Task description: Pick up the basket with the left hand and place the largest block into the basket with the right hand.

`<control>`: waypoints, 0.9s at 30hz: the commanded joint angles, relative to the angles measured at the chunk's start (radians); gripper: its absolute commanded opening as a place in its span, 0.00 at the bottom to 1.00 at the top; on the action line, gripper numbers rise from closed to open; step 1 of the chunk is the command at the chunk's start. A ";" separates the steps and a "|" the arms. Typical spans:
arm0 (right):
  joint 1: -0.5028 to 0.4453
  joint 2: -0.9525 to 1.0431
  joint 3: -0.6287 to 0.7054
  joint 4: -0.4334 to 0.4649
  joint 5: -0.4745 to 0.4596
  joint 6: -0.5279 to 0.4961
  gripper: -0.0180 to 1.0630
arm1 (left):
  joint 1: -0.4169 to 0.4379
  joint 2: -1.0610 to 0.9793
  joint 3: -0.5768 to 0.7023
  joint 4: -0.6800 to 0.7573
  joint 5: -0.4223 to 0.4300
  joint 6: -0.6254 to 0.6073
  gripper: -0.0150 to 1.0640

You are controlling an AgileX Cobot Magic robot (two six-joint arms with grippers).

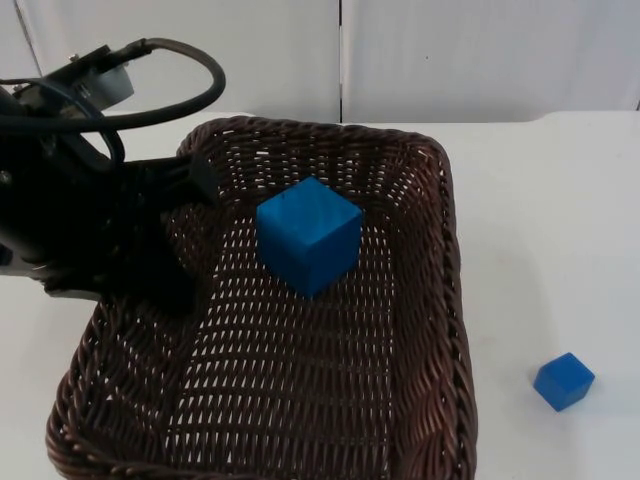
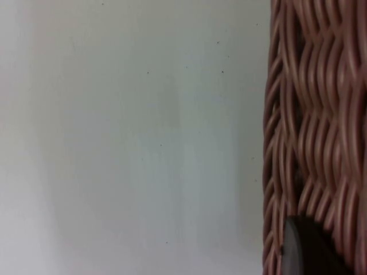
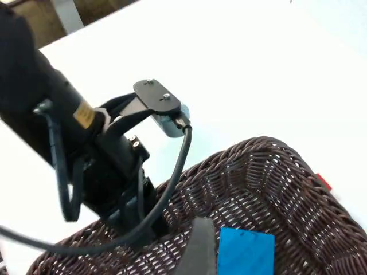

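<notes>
Two blue blocks show from the top — the large block sits inside the brown wicker basket, the small block on the white table to its right. The left gripper clamps the basket's left rim. Whether the right gripper, above the basket, is open or closed cannot be told.

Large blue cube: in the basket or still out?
In. The large blue cube sits on the brown wicker basket's woven floor, inside its rim.
</notes>
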 commanded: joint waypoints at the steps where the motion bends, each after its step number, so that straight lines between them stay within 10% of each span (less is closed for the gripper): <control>1: 0.006 -0.062 0.051 -0.007 0.005 -0.014 0.67 | 0.003 -0.013 0.001 -0.026 -0.005 -0.001 0.01; 27: 0.006 -0.488 0.473 -0.021 -0.127 -0.014 0.67 | 0.003 -0.013 0.001 -0.026 -0.005 -0.001 0.01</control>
